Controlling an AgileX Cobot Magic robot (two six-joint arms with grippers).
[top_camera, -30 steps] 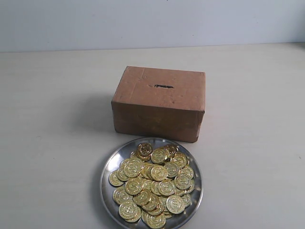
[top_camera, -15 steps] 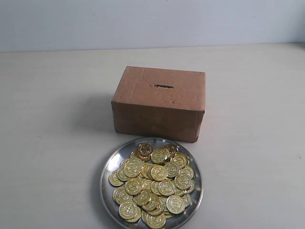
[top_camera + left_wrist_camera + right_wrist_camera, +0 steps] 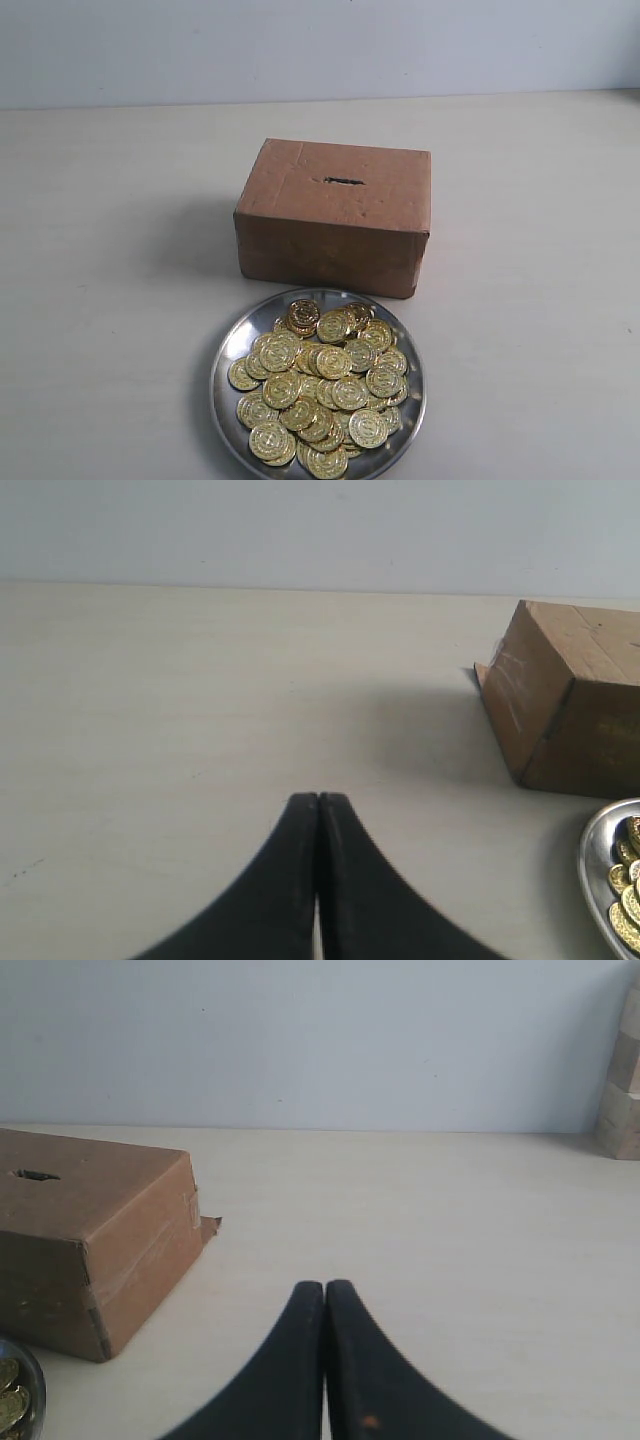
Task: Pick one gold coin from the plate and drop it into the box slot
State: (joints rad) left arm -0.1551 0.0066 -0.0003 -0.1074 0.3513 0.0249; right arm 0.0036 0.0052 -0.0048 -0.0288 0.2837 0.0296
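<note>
Exterior, box: the box (image 3: 335, 215) sits mid-counter (image 3: 120, 250), with the slot (image 3: 343, 181) in its top face.
Exterior, plate: the plate (image 3: 232, 345) lies just beside the box, toward the counter's near edge, and is heaped with gold coins (image 3: 320, 385).
Left wrist, left gripper: the left gripper (image 3: 318, 802) has its black fingers pressed together with nothing between them. It is held well above bare counter, well apart from the box (image 3: 560, 700) and the plate (image 3: 590, 865).
Right wrist, right gripper: the right gripper (image 3: 325, 1288) has its fingertips meeting and holds nothing. It points along the counter toward the far edge. The box (image 3: 95, 1235) and its slot (image 3: 36, 1175) are off to one side.

The pale table (image 3: 110, 300) carries the box (image 3: 335, 230) and the plate (image 3: 232, 345).
</note>
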